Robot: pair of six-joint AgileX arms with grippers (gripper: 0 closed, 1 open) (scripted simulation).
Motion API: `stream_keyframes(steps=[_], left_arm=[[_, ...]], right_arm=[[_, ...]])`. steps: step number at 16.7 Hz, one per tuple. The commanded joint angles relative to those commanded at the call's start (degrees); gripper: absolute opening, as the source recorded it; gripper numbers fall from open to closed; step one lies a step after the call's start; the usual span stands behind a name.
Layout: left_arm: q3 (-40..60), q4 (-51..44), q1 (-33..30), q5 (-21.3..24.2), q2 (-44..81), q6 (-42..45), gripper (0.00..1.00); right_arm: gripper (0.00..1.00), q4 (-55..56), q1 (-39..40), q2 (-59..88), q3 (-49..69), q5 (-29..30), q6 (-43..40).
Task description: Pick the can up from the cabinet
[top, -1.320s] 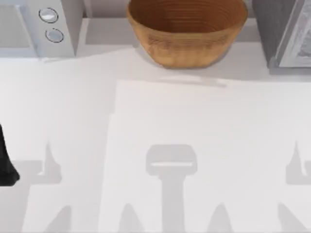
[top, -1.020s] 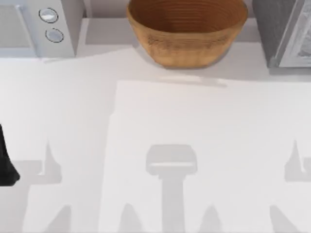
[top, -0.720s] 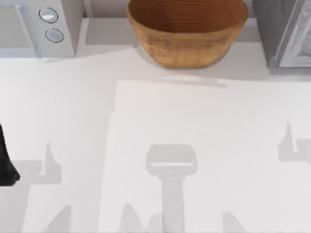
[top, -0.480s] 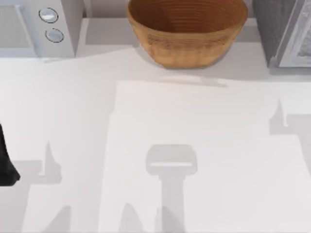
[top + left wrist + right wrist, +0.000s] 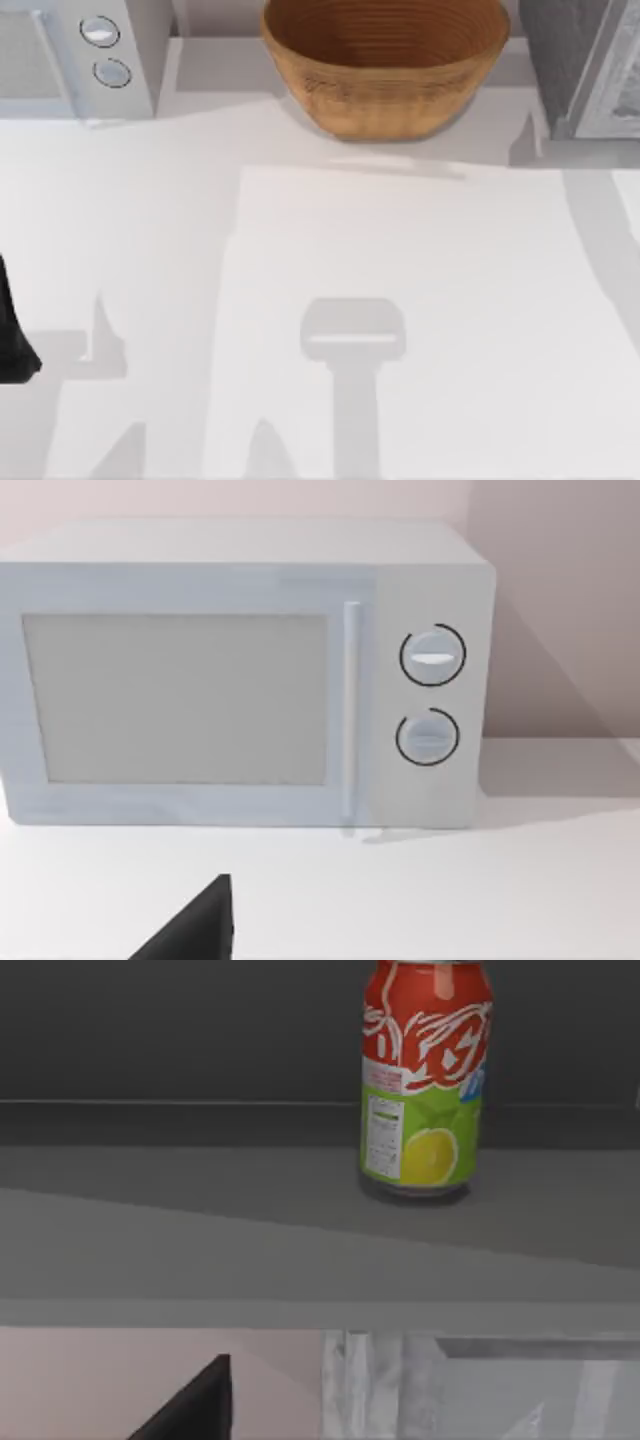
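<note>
The can stands upright on a grey shelf of the cabinet in the right wrist view. It is red with white marks above, and green with a lemon picture below. A dark part of my right gripper shows low in that view, in front of the shelf and below it, apart from the can. In the top view the cabinet is at the far right corner. My left gripper is parked at the table's left edge.
A big brown ribbed wooden bowl sits at the far middle of the table. A white microwave stands at the far left and faces the left wrist camera as the microwave. The white tabletop stretches in front of them.
The right arm's shadow has travelled across the table's right side toward the cabinet at the far right. The left arm, bowl and microwave have not moved.
</note>
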Motion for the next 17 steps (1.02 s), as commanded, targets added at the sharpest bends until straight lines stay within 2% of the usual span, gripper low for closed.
stream_keyframes(steps=[3, 6, 13, 17], left_arm=[[0.0, 0.0, 0.0, 0.0, 0.0, 0.0, 1.0], [0.0, 0.0, 0.0, 0.0, 0.0, 0.0, 1.0], [0.0, 0.0, 0.0, 0.0, 0.0, 0.0, 1.0], [0.0, 0.0, 0.0, 0.0, 0.0, 0.0, 1.0]], right_arm=[[1.0, -2.4, 1.1, 7.8, 10.7, 1.1, 0.2], [1.0, -3.7, 1.8, 12.0, 16.6, 1.7, 0.3], [1.0, -3.7, 1.6, 12.6, 17.1, 1.6, 0.3], [1.0, 1.9, -1.0, 15.7, 14.4, -0.8, 0.3]])
